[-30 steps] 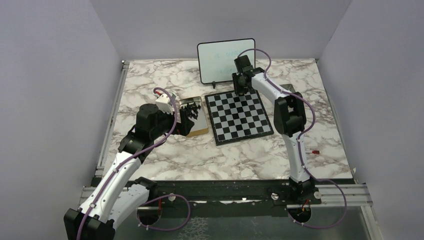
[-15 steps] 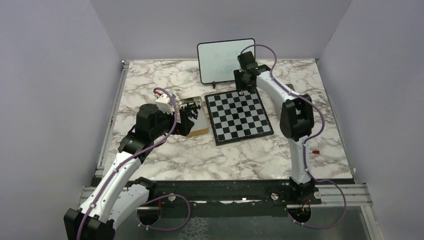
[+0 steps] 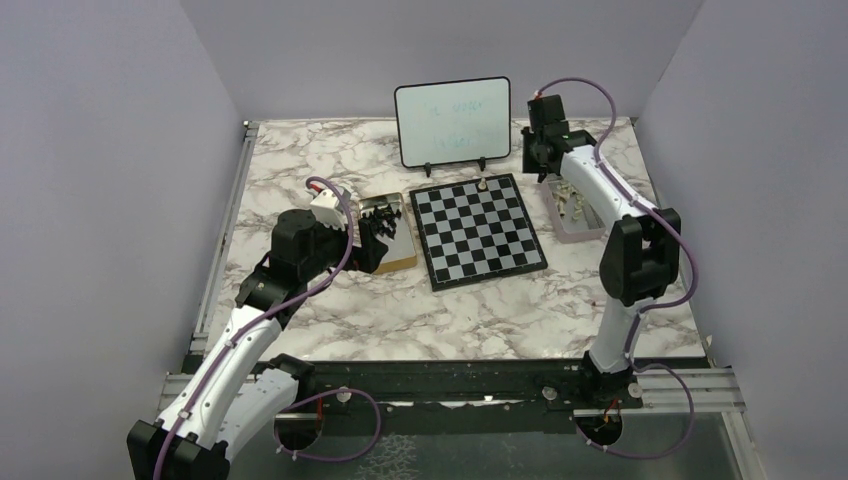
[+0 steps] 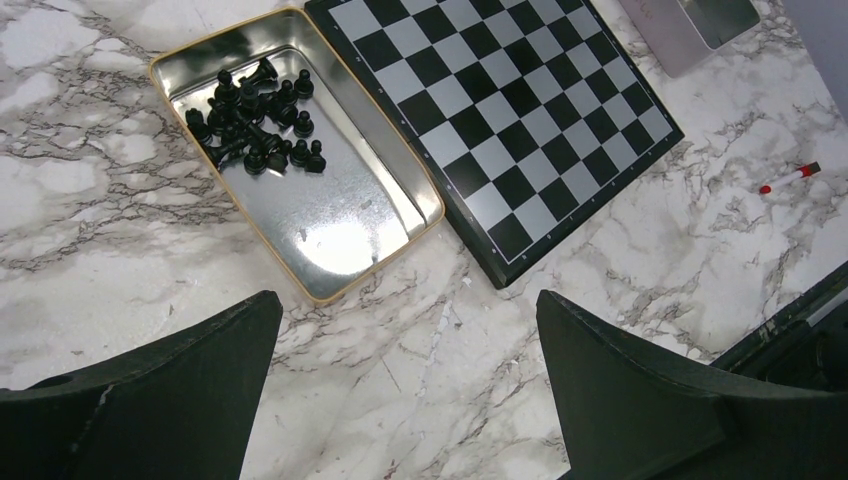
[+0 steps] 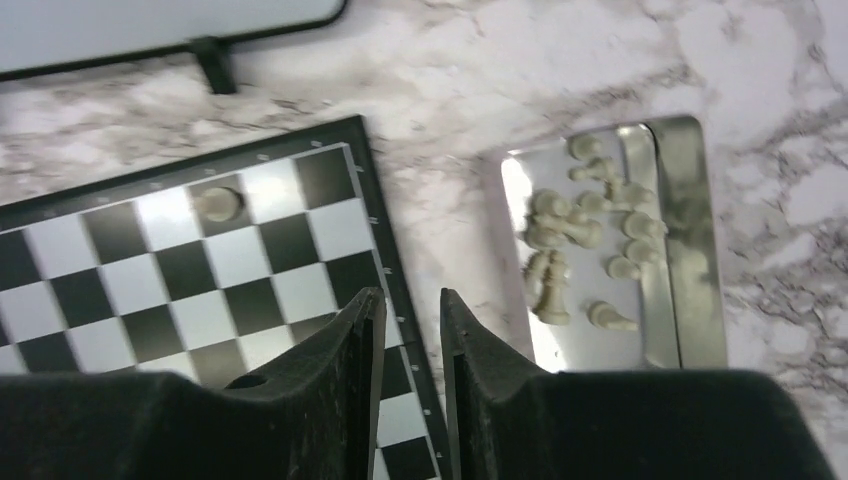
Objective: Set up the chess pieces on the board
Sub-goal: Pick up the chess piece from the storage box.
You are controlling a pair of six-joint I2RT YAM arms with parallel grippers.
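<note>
Nearest on the white-and-grey marbled table top, a small red marker pen lies at the right side, well apart from everything else. The left gripper hangs above the table by the near-left side of a gold-rimmed rectangular metal tin. Its jaws stand wide apart and hold nothing. The black chess pieces lie heaped in the far half of that tin.

Just to the right of the tin lies the square flat chessboard of black and pale grey squares, set slightly askew to the table edge. One pale silvery-white chess piece stands on a dark square in the board's far row, third from the far right corner. The other pale pieces lie loose in a pale rectangular tray near the board's right side.

The right gripper hovers over the marble strip between the board's far right corner and the tray. Its jaws are narrowed to a slim gap with nothing in it. Farthest back, a white black-framed whiteboard stands upright.
</note>
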